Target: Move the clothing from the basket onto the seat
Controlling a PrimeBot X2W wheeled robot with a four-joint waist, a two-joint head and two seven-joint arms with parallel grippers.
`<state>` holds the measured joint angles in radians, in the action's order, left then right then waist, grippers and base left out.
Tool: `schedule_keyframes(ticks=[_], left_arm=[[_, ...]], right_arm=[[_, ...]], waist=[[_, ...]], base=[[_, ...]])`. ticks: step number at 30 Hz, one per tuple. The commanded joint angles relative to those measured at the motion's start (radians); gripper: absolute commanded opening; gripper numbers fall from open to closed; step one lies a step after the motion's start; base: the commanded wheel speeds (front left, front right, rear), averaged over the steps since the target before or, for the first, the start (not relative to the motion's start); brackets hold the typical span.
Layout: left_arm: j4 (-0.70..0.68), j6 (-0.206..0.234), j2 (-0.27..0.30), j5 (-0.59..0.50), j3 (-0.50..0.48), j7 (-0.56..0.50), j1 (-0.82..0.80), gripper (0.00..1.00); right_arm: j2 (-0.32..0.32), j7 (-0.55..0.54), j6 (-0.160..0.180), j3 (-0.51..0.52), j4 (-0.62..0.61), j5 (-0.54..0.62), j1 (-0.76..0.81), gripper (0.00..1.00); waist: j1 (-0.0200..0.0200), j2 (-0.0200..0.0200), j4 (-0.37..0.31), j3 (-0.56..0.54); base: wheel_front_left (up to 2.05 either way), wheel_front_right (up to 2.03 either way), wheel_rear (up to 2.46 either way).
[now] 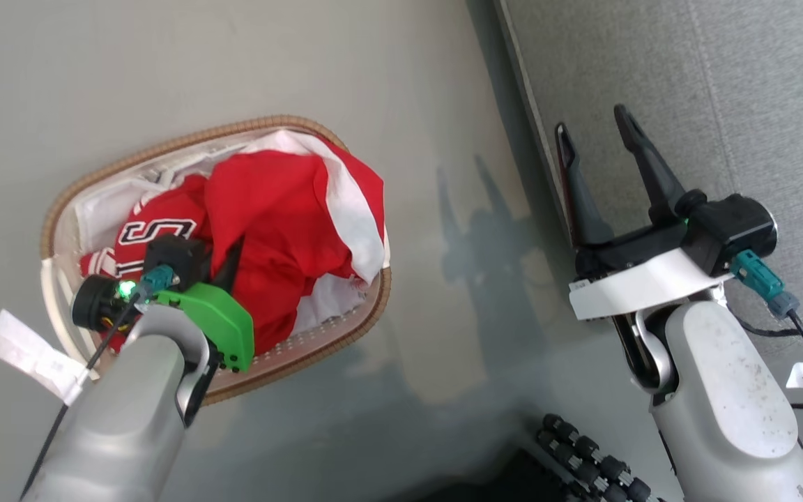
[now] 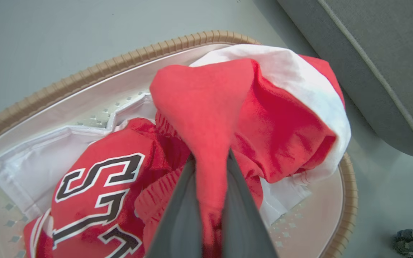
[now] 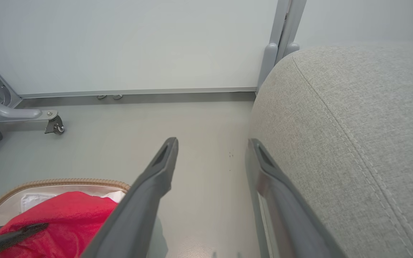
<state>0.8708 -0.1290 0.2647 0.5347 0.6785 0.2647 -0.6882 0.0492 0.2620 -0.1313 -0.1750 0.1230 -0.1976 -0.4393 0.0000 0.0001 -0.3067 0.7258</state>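
Basket (image 1: 95, 181): sits on the floor at the left, well apart from the seat. It is light plastic, so a hard upward pull on tangled cloth could probably drag or tip it.
Left gripper (image 2: 210, 157): reaches down into the basket, its fingers clamped together on a narrow fold of red cloth. So thin a pinch may slide out once the full weight hangs from it.
Clothing (image 1: 269, 209): all of it lies heaped in the basket, with one white-panelled part draped over the right rim. That part could catch on the woven edge as it rises.
Jersey (image 1: 154, 237): lies to the left of the held garment and touches it. If the two are tangled it could ride up partway and drop.
Liner (image 1: 102, 209): plain white cloth beside the red pile, which could get dragged along by mistake.
Floor (image 1: 443, 314): bare stretch between basket and seat, and anything that slips there lands short.
Right gripper (image 1: 591, 122): fingers apart and holding nothing, poised at the seat's near-left edge, so it may crowd the drop spot.
Seat (image 1: 722, 84): far right, with no clothing on the part that shows.
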Motion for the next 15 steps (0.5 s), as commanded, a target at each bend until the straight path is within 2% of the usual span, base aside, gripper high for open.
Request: schedule_keyframes(ticks=[1, 8, 15], left_arm=[[-0.013, -0.003, -0.002, 0.01, -0.007, 0.0, 0.032, 0.0], [-0.097, -0.003, -0.023, 0.039, -0.033, 0.0, 0.139, 0.0], [-0.201, -0.003, -0.042, 0.005, -0.067, 0.0, 0.226, 0.0]], right_arm=[[0.003, 0.004, 0.001, 0.002, 0.011, 0.003, 0.024, 1.0], [0.004, 0.004, 0.001, 0.019, 0.053, 0.003, 0.08, 1.0], [0.004, 0.004, 0.001, 0.02, 0.087, 0.012, 0.14, 1.0]], waist=[[0.0, -0.0001, 0.02, -0.098], [0.0, -0.0001, 0.06, -0.232], [0.0, -0.0001, 0.11, -0.355]], base=[[0.0, 0.0, 0.0], [0.0, 0.0, 0.0], [0.0, 0.0, 0.0]])
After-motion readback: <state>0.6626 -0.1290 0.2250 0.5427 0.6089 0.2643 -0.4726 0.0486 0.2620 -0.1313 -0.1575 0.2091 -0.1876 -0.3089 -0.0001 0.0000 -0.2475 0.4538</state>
